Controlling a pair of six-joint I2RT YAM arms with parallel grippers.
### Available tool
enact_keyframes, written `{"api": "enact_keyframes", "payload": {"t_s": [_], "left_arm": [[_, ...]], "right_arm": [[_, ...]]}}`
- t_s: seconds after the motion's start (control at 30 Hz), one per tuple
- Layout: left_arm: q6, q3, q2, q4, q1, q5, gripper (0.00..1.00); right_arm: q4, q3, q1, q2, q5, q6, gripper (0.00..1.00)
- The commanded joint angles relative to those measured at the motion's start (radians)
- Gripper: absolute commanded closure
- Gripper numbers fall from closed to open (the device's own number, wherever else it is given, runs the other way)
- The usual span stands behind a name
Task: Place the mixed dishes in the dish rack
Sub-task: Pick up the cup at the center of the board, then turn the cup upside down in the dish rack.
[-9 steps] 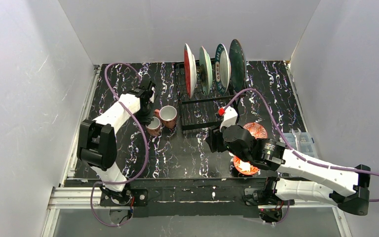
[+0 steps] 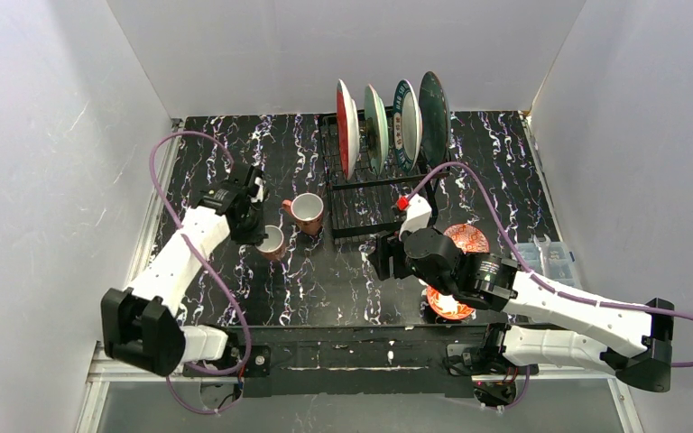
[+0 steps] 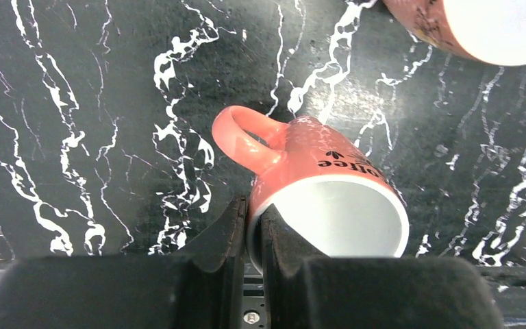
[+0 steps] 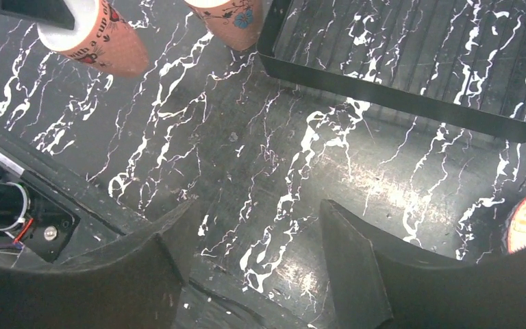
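Left gripper (image 3: 253,218) is clamped on the rim of a mug (image 3: 315,181) (handle up-left); second mug (image 3: 483,27) mostly cut off.

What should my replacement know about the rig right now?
Left gripper: shut on the rim of one mug, left of the dish rack.
Right gripper: open, empty, over the table near the rack.
Done: four plates standing in the rack's slots.
Left: the held mug, the second mug beside the rack, two bowls on the table by the right arm.
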Motion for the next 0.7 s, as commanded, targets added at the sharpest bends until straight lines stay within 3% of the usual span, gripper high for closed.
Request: {"api": "enact_keyframes", "payload": {"t_s": [0.0, 0.23, 0.67], "left_arm": [[-0.043, -0.036, -0.173, -0.007, 0.005, 0.106, 1.00], [-0.061, -0.056, -0.331, 0.053, 0.006, 0.242, 1.00], [-0.095, -0.143, -0.557, 0.283, 0.006, 0.422, 1.00]], "right_arm": [[0.092, -0.023, 0.003, -0.029, -0.023, 0.045, 0.21], [0.172, -0.074, 0.003, -0.057, -0.068, 0.125, 0.10], [0.468, -0.193, 0.001, -0.070, -0.196, 0.402, 0.09]]}}
